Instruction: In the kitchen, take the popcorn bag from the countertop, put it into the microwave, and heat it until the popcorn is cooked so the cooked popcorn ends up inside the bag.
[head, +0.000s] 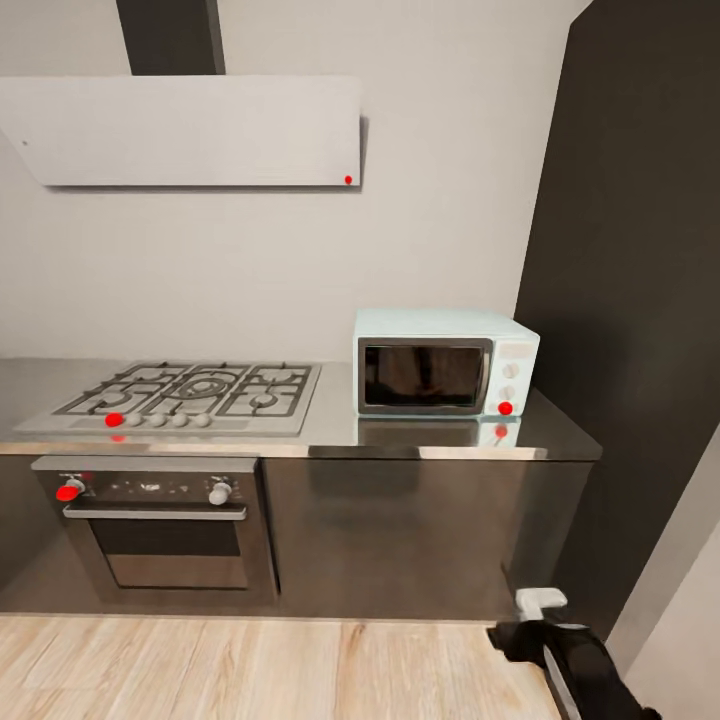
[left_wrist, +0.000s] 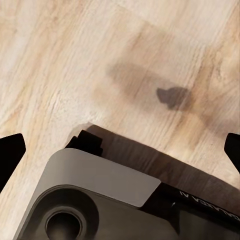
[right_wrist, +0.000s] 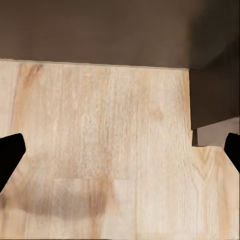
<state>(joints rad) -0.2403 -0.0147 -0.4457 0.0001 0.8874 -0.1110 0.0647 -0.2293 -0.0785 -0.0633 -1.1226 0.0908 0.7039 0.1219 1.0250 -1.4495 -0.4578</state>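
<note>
Head view: microwave (head: 446, 363) shut on worktop (head: 330, 425), popcorn bag unseen | both tools wide open, empty | bag judged light, crushable; pinch rolled rim gently

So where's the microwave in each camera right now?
Head view: the microwave stands on the countertop, right of the gas hob, door shut.
Left wrist view: not in it.
Right wrist view: not in it.
Shared landmark: the wooden floor.
</note>
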